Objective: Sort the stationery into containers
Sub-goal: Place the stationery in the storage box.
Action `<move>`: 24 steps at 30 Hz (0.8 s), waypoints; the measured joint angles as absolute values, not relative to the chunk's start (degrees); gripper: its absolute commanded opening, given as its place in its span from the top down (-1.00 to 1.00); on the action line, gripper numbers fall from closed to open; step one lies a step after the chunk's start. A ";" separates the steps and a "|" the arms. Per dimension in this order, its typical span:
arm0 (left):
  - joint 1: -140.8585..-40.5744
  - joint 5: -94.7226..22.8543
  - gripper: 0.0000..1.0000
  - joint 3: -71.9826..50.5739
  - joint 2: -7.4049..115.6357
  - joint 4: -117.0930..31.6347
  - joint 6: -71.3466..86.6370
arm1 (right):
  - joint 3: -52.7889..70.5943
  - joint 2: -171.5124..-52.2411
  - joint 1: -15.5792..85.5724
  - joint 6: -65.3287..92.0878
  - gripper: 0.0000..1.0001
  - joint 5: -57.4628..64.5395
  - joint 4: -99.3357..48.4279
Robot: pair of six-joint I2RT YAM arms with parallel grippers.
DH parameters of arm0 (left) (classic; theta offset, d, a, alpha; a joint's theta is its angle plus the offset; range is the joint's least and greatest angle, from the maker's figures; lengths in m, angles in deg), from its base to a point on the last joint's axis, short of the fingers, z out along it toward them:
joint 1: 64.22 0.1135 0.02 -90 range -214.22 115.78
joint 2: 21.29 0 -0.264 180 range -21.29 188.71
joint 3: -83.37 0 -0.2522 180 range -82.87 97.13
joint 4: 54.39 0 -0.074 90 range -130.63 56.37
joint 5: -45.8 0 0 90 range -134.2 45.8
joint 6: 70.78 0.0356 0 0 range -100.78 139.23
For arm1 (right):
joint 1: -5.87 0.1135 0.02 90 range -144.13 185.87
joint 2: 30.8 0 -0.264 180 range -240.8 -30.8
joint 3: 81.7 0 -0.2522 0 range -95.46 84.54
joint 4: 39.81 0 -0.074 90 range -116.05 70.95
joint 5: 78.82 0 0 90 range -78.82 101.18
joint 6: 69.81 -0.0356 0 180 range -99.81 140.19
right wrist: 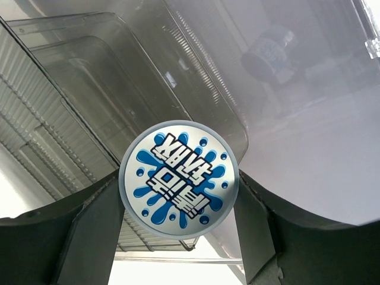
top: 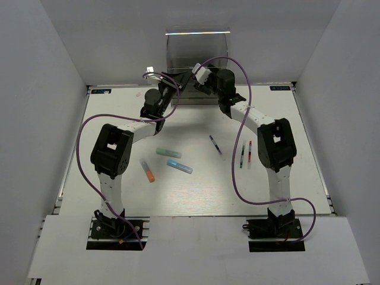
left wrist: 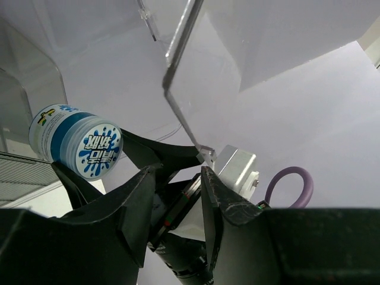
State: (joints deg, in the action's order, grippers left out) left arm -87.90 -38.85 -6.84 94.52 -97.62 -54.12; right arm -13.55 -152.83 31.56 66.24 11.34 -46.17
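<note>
Gripping blue-and-white roll (right wrist: 178, 178) in right pincer (right wrist: 178, 202), at open top of clear organiser (top: 197, 53); holding left pincer (left wrist: 176, 178) part-open, empty, against raised lid (left wrist: 178, 59). Could lose lid onto roll if left slips, or drop roll outside.
</note>
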 measured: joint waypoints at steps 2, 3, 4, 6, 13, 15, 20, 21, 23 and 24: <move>-87.79 -38.87 0.05 -6.84 94.52 -97.60 -54.12 | -13.55 -153.21 31.56 66.74 1.00 11.67 -47.00; -87.75 -38.85 0.05 -6.84 94.52 -97.60 -54.12 | -13.55 -153.42 31.56 66.96 1.00 11.87 -47.33; -87.70 -38.87 0.05 -6.82 94.52 -97.60 -54.12 | -13.55 -153.60 31.56 67.13 1.00 12.04 -47.65; -87.64 -38.87 0.05 -6.82 94.52 -97.60 -54.12 | -13.55 -154.01 31.56 67.39 1.00 12.26 -48.49; -87.57 -39.03 0.05 -6.52 94.52 -97.22 -54.12 | -13.55 -154.52 31.58 67.70 0.69 12.46 -49.32; -87.59 -39.00 0.05 -6.28 94.50 -97.20 -54.12 | -13.55 -154.52 31.58 67.68 0.12 12.26 -49.25; -87.59 -38.98 0.05 -6.14 94.39 -97.18 -54.05 | -13.17 -154.50 31.61 67.74 -0.26 11.28 -49.25; -87.59 -38.98 0.05 -6.14 94.39 -97.18 -54.05 | -13.09 -154.50 31.58 67.66 -0.40 11.19 -49.47; -87.59 -38.98 0.05 -6.10 94.39 -97.18 -54.05 | -13.02 -154.50 31.52 67.20 -0.49 10.93 -49.45; -87.59 -38.98 0.05 -6.10 94.39 -97.20 -54.03 | -12.74 -154.39 31.45 67.04 -0.49 10.71 -49.53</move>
State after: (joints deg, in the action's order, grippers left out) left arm -87.59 -38.98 -6.10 94.39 -97.20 -54.03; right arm -12.74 -154.39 31.45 67.04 10.71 -49.53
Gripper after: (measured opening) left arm 0.472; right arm 0.739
